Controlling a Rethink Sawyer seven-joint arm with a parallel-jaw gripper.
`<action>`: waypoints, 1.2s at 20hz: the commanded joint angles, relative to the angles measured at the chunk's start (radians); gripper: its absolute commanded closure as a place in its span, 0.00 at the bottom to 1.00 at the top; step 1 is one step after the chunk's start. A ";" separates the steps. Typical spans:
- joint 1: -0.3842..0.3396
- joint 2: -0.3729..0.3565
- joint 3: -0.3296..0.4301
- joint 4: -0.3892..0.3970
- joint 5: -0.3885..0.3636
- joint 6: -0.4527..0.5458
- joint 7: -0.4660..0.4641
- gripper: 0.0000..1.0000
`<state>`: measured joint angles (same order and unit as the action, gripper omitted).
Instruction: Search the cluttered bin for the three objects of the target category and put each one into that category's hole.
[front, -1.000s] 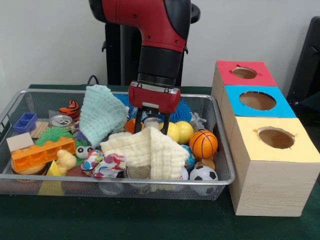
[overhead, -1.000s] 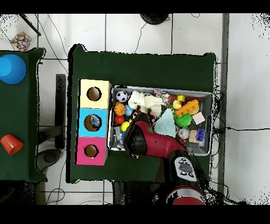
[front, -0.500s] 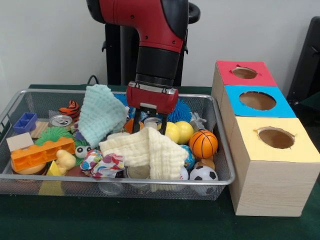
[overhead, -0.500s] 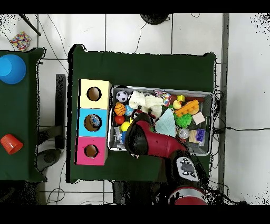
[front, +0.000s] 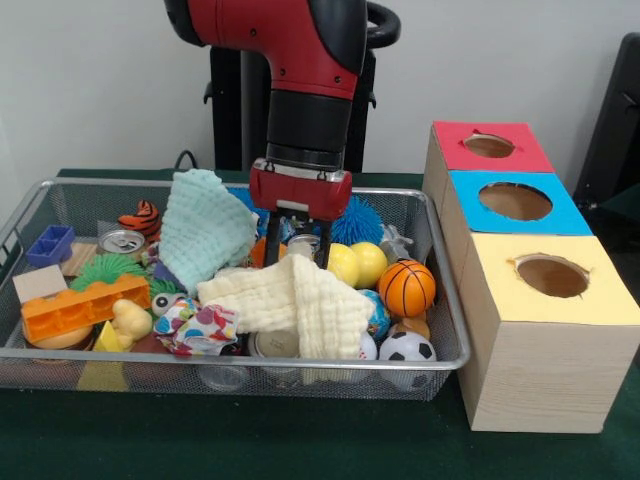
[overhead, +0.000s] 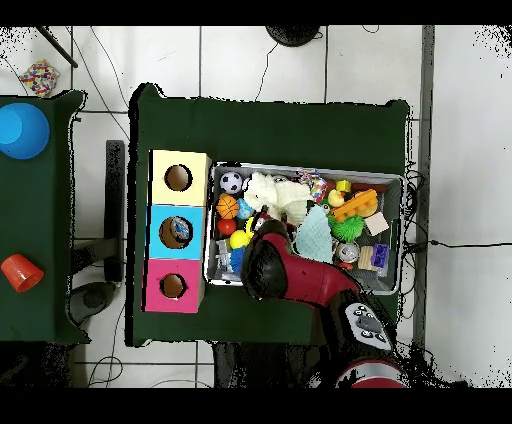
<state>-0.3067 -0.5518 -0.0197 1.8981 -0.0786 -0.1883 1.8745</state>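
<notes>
My gripper (front: 299, 262) hangs open over the middle of the wire bin (front: 230, 362), its two black fingers (front: 273, 243) well apart. A silver can (front: 303, 244) shows between them; I cannot tell whether they touch it. Just in front lies a cream cloth (front: 295, 300), and a mint cloth (front: 205, 230) is draped to the left. To the right are two yellow balls (front: 368, 262), a basketball (front: 406, 287) and a soccer ball (front: 406, 348). Beside the bin stand the red hole (front: 489, 146), blue hole (front: 515, 201) and yellow hole (front: 551, 276) boxes. In the overhead view the arm (overhead: 268, 265) hides the gripper.
The bin's left side holds an orange brick (front: 85, 305), a second can (front: 122, 241), a green spiky ball (front: 103, 268), a tiger ball (front: 140, 218) and a blue block (front: 50, 244). A blue spiky ball (front: 358, 222) sits behind the gripper. A blue cup (overhead: 22, 130) and a red cup (overhead: 20, 271) stand on a side table.
The arm has drifted a little left in the front view. The fingers stay apart. The clutter has barely shifted.
</notes>
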 joint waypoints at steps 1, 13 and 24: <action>-0.007 -0.027 0.097 0.147 -0.026 0.085 0.166 0.00; -0.050 -0.017 0.109 0.167 -0.040 0.032 0.159 0.00; -0.106 0.026 0.104 0.080 -0.043 0.020 0.130 0.00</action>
<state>-0.3805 -0.5920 0.0008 2.0175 -0.0897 -0.1840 1.8745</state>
